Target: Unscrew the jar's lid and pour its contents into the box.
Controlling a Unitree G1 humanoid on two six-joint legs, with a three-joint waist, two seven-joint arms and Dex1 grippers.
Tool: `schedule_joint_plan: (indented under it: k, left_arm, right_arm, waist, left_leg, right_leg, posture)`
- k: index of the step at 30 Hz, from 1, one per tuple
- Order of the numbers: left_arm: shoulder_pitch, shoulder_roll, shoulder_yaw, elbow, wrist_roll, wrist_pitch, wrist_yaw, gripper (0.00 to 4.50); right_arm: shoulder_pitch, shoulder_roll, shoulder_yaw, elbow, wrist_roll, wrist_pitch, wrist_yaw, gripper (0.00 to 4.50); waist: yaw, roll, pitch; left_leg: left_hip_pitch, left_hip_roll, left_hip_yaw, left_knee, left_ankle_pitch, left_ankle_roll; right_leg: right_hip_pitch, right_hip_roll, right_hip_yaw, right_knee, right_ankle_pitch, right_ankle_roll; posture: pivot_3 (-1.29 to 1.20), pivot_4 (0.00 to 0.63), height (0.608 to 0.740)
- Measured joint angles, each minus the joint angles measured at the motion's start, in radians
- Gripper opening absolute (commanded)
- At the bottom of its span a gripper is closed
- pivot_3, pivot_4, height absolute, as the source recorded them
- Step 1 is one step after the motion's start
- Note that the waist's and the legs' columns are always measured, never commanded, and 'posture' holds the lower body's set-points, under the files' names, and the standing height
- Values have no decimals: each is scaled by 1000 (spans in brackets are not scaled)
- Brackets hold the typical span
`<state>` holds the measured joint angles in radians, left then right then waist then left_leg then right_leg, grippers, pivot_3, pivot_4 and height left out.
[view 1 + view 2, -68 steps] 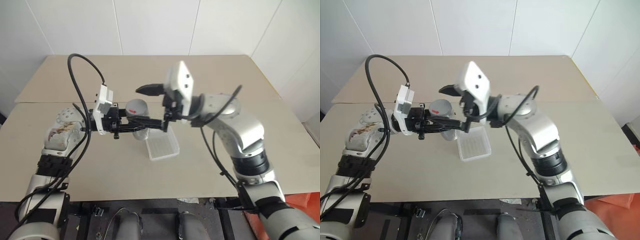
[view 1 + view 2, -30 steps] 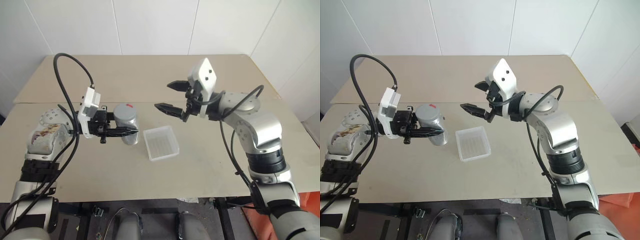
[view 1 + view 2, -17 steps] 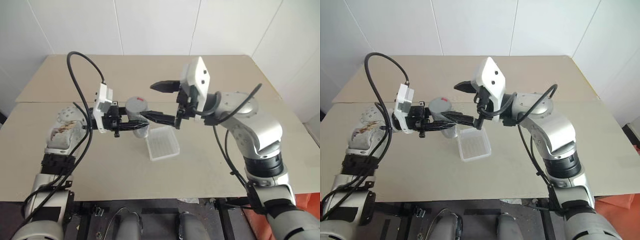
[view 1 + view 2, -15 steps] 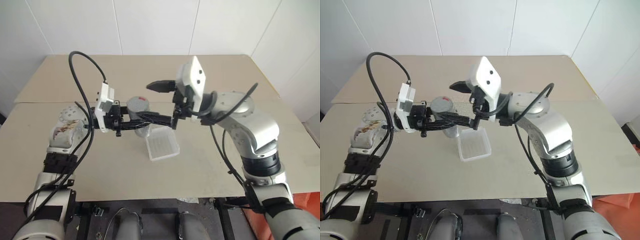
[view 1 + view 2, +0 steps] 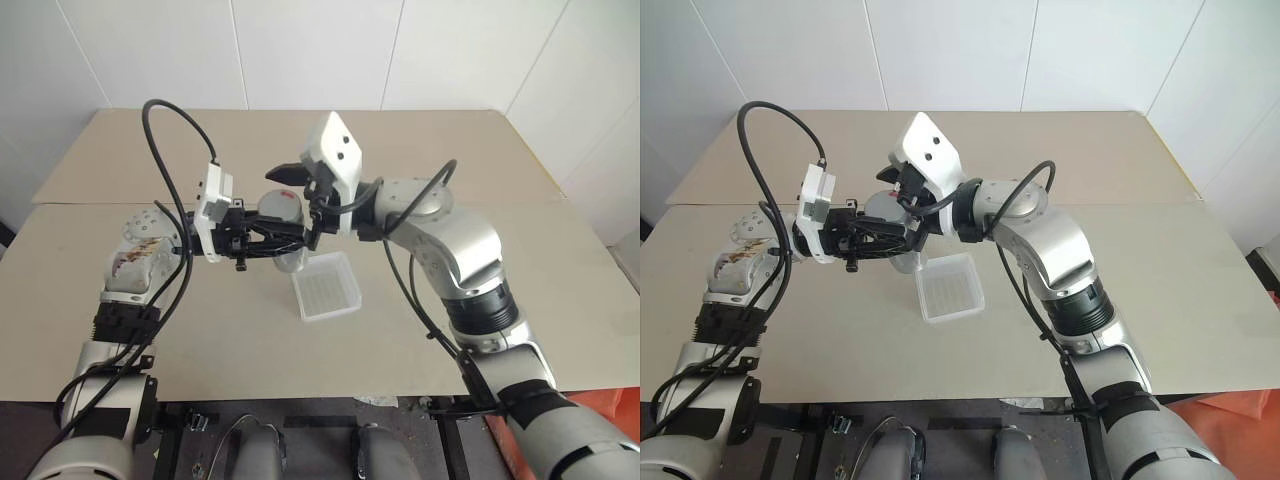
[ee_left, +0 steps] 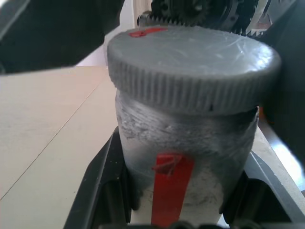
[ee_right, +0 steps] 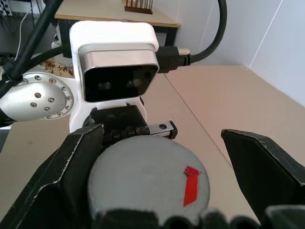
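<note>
Surface: beige table [image 5: 420, 330] against white walls.
Count: one jar [image 5: 283, 232], one lid [image 5: 281, 202], one box [image 5: 326, 285], two grippers.
Head view, jar: upright, raised off the table, clenched in the left gripper [image 5: 290, 238]; box on the table at about 4 o'clock from the jar, near it.
Head view, change: a second ago the right gripper [image 5: 290, 205] stood well apart at the jar's 3 o'clock; now its spread fingers straddle the lid.
Left wrist view: jar [image 6: 190, 171] between both fingers, red strip facing the camera, lid [image 6: 190, 67] on.
Right wrist view: right fingers wide, lid [image 7: 147, 176] between them; whether they touch it I cannot tell.
</note>
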<state>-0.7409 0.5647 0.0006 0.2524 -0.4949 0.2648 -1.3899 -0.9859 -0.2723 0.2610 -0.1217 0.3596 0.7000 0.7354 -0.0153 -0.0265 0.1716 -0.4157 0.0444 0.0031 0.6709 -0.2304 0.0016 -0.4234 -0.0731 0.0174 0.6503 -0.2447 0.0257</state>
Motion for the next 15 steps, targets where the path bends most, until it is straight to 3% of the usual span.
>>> schedule_joint_plan:
  k: [15]
  left_arm:
    - [7,38,2,-2,-3,3,-2,1911]
  right_arm:
    - [37,-81,-14,-60,28,0,35,4477]
  waist:
    - [0,0,0]
  left_leg:
    - [0,0,0,0,0,0]
  right_leg:
    - [0,0,0,0,0,0]
  posture:
    - [0,150,740]
